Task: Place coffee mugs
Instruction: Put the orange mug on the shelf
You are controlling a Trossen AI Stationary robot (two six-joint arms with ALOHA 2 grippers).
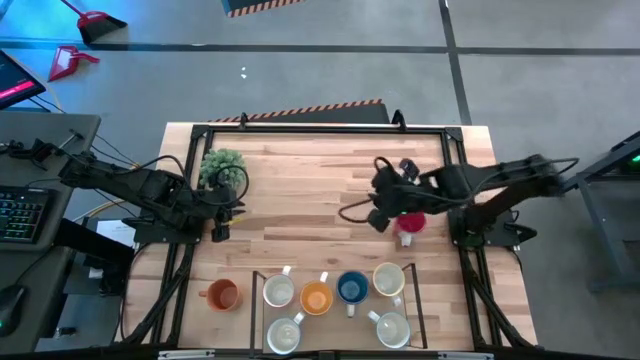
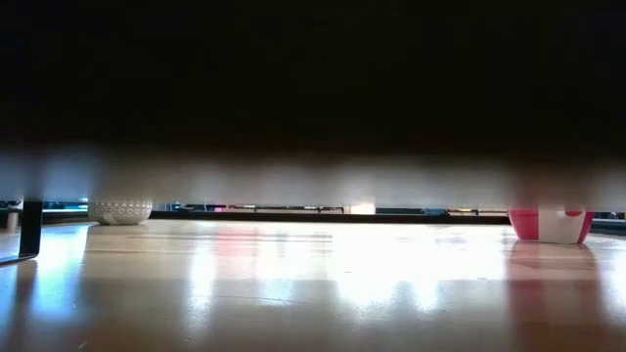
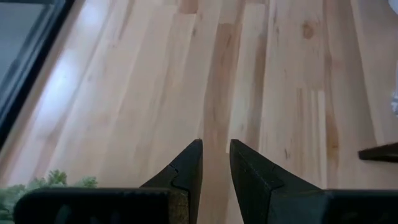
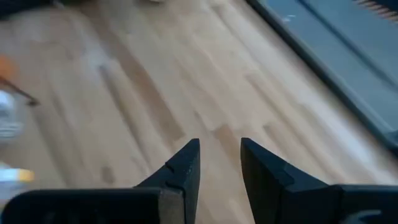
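Red mug (image 1: 410, 224) sits just beside the right gripper (image 1: 378, 222), whose narrowly parted fingers hold nothing.

Bright, even overhead light; glare streaks the table (image 2: 313, 284) in the low view beneath a dark, blurred band.

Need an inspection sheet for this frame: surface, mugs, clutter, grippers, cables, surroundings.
Surface: wooden table, bare across the middle.
Job's things: red mug alone at right, under the right arm; orange mug outside the rack; six mugs in the dark rack at the near edge.
Clutter: potted plant at left.
Grippers: left gripper and right gripper both empty, fingers slightly apart above bare wood.
Cables: dark cable looping off the right arm.
Surroundings: grey floor, keyboard at left.
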